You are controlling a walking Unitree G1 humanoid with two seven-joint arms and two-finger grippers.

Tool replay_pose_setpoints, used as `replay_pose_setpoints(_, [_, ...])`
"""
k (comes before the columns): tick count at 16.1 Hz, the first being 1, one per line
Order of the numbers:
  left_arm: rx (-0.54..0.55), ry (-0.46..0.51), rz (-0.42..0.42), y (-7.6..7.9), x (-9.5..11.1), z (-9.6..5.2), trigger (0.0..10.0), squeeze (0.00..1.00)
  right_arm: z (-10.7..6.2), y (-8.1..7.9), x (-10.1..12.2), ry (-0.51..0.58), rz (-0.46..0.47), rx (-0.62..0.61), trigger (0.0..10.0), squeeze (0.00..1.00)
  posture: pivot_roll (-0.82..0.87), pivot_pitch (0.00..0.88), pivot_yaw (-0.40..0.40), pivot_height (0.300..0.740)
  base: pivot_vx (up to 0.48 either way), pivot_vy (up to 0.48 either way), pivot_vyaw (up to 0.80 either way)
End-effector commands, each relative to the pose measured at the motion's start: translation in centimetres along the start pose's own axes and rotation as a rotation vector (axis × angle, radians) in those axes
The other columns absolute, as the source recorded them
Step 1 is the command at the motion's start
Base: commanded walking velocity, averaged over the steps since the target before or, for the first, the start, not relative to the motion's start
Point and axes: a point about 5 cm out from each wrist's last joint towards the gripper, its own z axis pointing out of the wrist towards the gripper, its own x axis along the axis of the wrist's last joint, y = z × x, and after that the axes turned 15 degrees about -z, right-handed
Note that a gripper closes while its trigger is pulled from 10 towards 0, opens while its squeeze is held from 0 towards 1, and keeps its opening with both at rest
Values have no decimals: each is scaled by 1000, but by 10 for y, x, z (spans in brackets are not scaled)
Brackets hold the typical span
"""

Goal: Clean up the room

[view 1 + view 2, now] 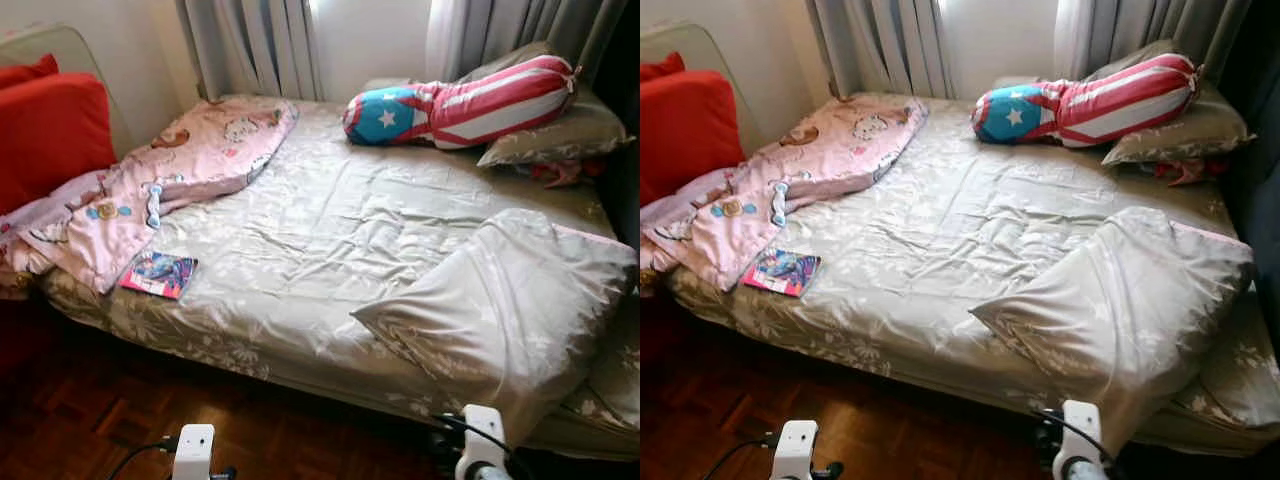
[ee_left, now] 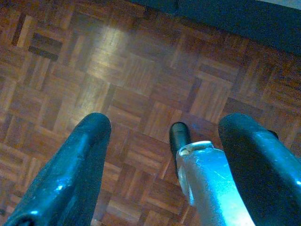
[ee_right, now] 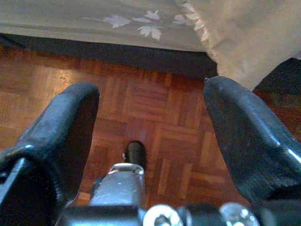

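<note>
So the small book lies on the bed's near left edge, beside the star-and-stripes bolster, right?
Not quite. The book is on the bed's near left edge, but beside the pink blanket; the left eye view shows the star-and-stripes bolster at the far right.

Bare sheet [image 1: 330,230] between pink blanket [image 1: 150,185] and folded duvet [image 1: 510,300].
</note>
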Motion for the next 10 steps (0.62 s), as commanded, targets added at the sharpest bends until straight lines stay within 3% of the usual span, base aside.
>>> replay_pose_setpoints(1, [17, -8, -3, -6, -1, -1, 10000, 0, 0, -3, -1, -7, -1, 8, 10000, 0, -57, 0, 39, 722, 0, 0, 0])
replay_pose_setpoints(3, [19, -9, -2, -6, -1, -1, 10000, 0, 0, -3, -2, -15, -6, 9, 10000, 0, -56, 0, 38, 722, 0, 0, -253])
replay_pose_setpoints(6, [17, -9, -3, -5, -1, 0, 10000, 0, 0, -2, -1, -11, -6, 14, 10000, 0, -57, 0, 36, 722, 0, 0, -760])
replay_pose_setpoints(10, [16, -9, -2, -5, -1, 0, 10000, 0, 0, -2, 0, 1, -6, 11, 10000, 0, -55, 0, 36, 722, 0, 0, 0])
